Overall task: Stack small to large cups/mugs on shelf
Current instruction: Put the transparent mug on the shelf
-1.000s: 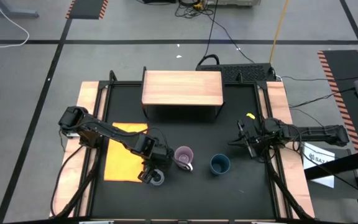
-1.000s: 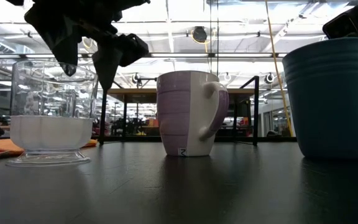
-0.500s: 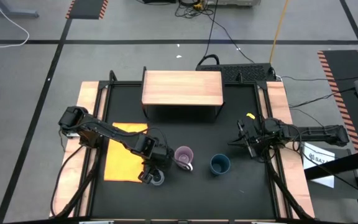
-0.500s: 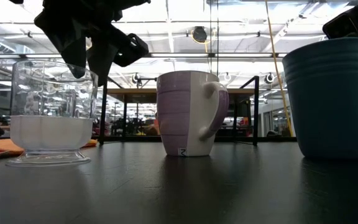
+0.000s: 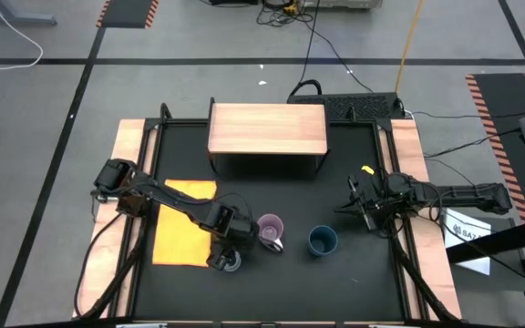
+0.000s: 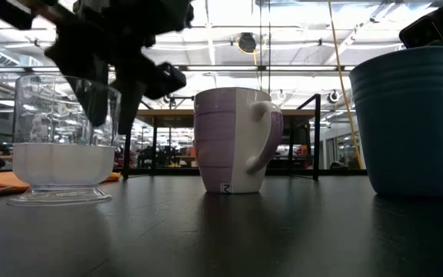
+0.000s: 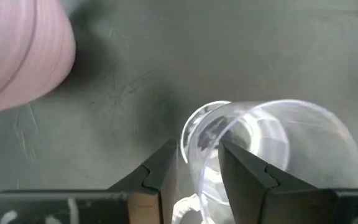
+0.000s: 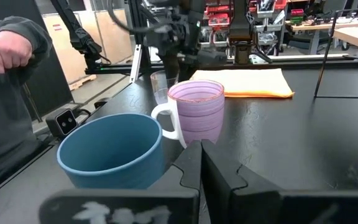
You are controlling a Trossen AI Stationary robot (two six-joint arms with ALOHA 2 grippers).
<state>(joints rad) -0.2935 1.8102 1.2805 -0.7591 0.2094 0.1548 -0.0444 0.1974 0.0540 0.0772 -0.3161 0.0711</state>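
Note:
A tiny clear glass cup [image 5: 232, 262] stands on its foot on the black table, near the front. To its right stand a light purple mug [image 5: 270, 230] and a dark teal-blue cup [image 5: 323, 240]. My left gripper [image 7: 197, 158] is open and points down over the glass cup [image 7: 272, 149]. One finger is inside its rim and one outside, on the side toward the mug, and I see no touch. My right gripper [image 5: 355, 208] is shut and empty, right of the blue cup [image 8: 114, 152]. The light-wood shelf [image 5: 267, 128] stands at the back.
A yellow-orange mat [image 5: 182, 232] lies flat on the table left of the glass cup. A person [image 8: 11, 93] stands beyond the table's edge in the right wrist view. Bare black table [image 5: 272, 191] lies between the cups and the shelf.
My left gripper has come down onto the glass cup. Its fingers were above the rim and now reach below it on either side of the cup's wall. The cup, the mug and the blue cup have stayed in place.

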